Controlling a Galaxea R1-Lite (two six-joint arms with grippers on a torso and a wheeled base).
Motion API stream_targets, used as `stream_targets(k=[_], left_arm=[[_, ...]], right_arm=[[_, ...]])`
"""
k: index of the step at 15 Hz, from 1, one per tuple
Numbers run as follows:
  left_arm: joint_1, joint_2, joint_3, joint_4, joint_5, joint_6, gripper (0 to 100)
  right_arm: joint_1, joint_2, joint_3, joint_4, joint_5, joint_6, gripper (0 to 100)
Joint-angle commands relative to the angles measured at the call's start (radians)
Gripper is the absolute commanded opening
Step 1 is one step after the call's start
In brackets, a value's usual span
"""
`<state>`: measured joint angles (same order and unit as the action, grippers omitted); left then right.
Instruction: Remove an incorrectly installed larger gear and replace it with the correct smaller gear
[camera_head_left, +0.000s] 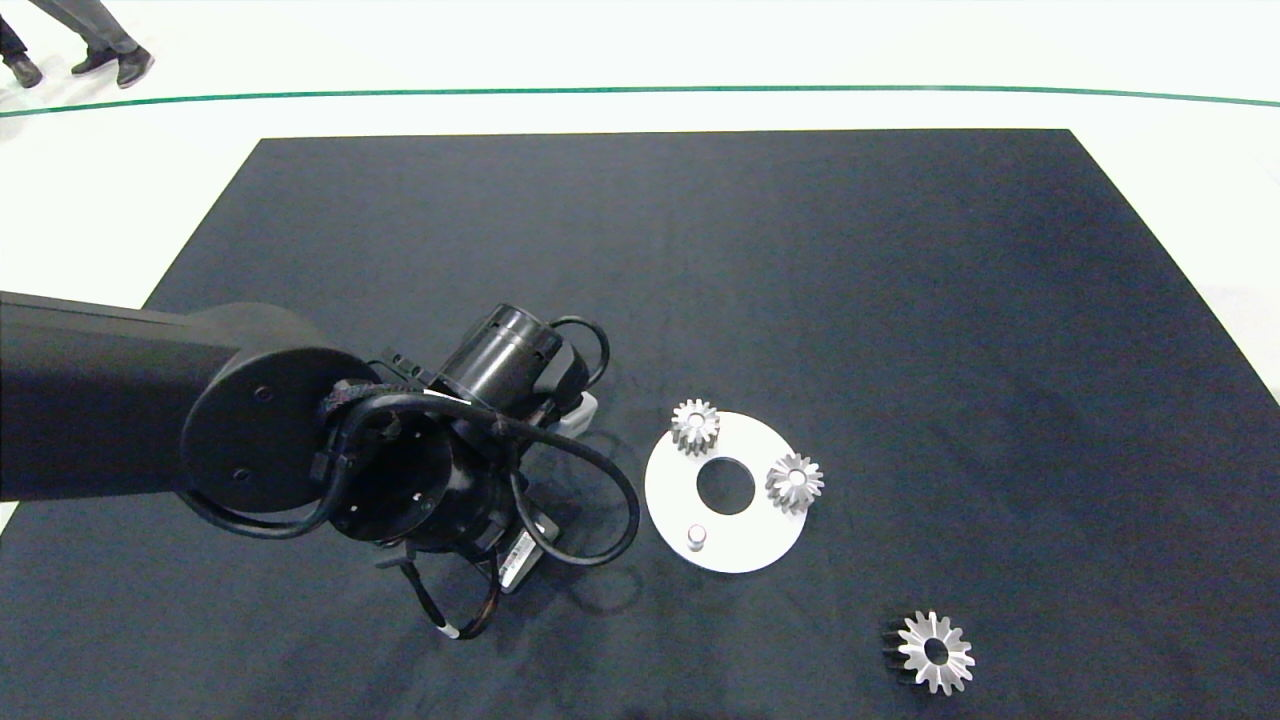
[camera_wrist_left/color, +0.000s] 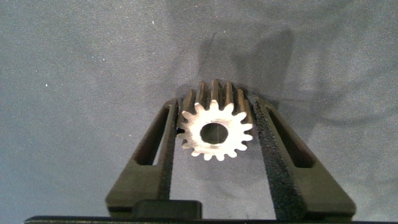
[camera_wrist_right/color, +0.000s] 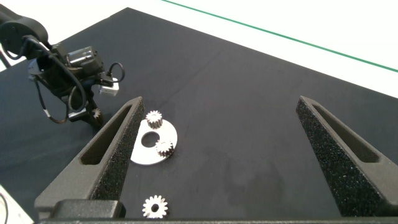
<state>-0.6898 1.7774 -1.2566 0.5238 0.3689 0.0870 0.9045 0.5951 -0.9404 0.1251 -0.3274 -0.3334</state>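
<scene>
While the left gripper (camera_wrist_left/color: 217, 124) clamps the smaller gear (camera_wrist_left/color: 216, 129) — right gripper (camera_wrist_right/color: 217, 130) agape

No text, label, brand, number or sign can be read on anything here

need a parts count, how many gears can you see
4: two sit on the white disc, one gear at its far edge, one at its right edge; the larger gear lies on the mat; the smaller gear is between the left gripper fingers.
</scene>
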Motion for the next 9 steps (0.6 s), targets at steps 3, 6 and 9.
stream_targets(k=[3,6,9], left_arm=[[0.001,0.008,0.013,0.004,0.022,0.000,35],[0.001,0.007,0.019,0.004,0.024,-0.001,34],[-0.001,-0.007,0.025,0.002,0.025,-0.001,32]], right_arm=[[0.001,0.000,0.000,-0.001,-0.001,-0.003,100],[0.001,0.000,0.000,-0.001,-0.001,-0.003,100],[0.001,-0.001,-0.001,-0.001,-0.001,-0.003,100]])
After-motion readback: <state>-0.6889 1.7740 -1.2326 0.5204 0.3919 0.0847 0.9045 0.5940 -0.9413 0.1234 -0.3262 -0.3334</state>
